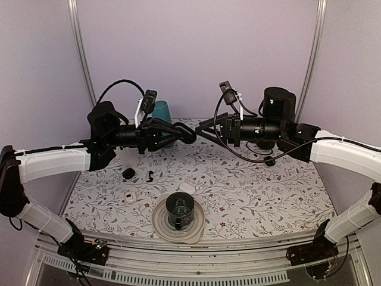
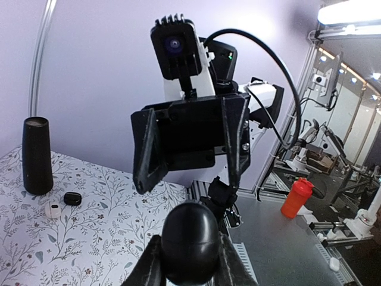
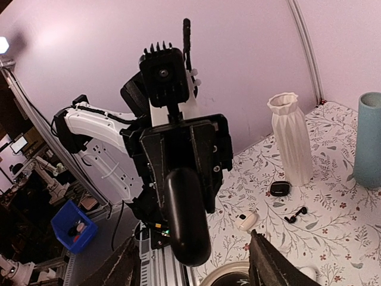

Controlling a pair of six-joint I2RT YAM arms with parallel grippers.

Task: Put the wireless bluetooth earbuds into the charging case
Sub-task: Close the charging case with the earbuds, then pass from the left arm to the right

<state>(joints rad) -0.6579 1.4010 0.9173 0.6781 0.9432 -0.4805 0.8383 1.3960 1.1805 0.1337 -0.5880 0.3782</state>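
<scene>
My left gripper (image 1: 180,134) (image 2: 190,262) is shut on a glossy black oval charging case (image 1: 190,134) (image 2: 190,235), held in the air above the table with its lid closed. Facing it, my right gripper (image 1: 201,129) (image 3: 193,271) is open, its fingers (image 2: 149,152) apart on either side of the case's (image 3: 187,217) end without touching it. Two tiny black earbuds lie on the floral table at the left.
A small black pod (image 1: 128,173) (image 3: 280,188), white rounded pieces (image 1: 131,196) (image 1: 187,188), a white ribbed vase (image 3: 292,137) and a teal cup (image 1: 161,111) stand at the left. A plate (image 1: 161,229) with a black cup sits near the front. A black cylinder (image 2: 37,155) stands at the right.
</scene>
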